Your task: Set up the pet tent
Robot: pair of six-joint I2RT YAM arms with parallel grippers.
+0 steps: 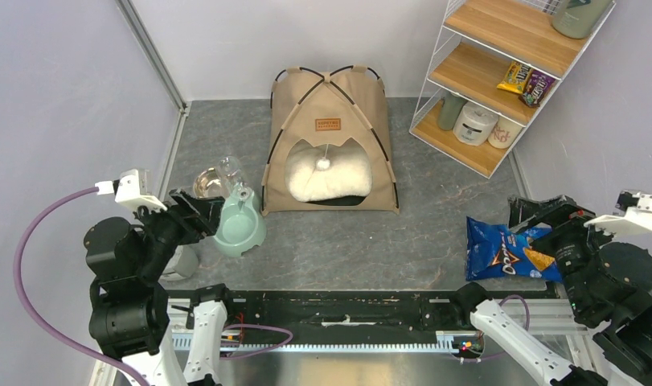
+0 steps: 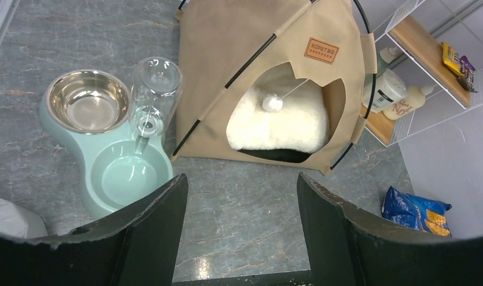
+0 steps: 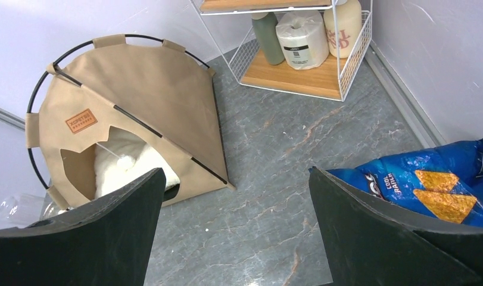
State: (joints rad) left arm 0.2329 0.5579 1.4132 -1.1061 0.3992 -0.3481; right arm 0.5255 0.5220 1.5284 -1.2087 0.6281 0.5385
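The tan pet tent (image 1: 329, 121) stands upright at the back middle of the grey floor, black poles crossed over it, brown label above its arched doorway. A fluffy white pillow (image 1: 329, 177) lies inside, with a small white ball hanging in the doorway. The tent also shows in the left wrist view (image 2: 227, 65) and in the right wrist view (image 3: 149, 95). My left gripper (image 1: 195, 211) is open and empty at the left, next to the feeder. My right gripper (image 1: 547, 215) is open and empty at the right, over the chip bag. Both are well clear of the tent.
A mint pet feeder (image 1: 238, 227) with a steel bowl (image 1: 207, 182) and a clear water bottle stands left of the tent. A blue chip bag (image 1: 503, 249) lies at the front right. A white wire shelf (image 1: 499, 72) with wooden boards, snacks and bottles stands at the back right.
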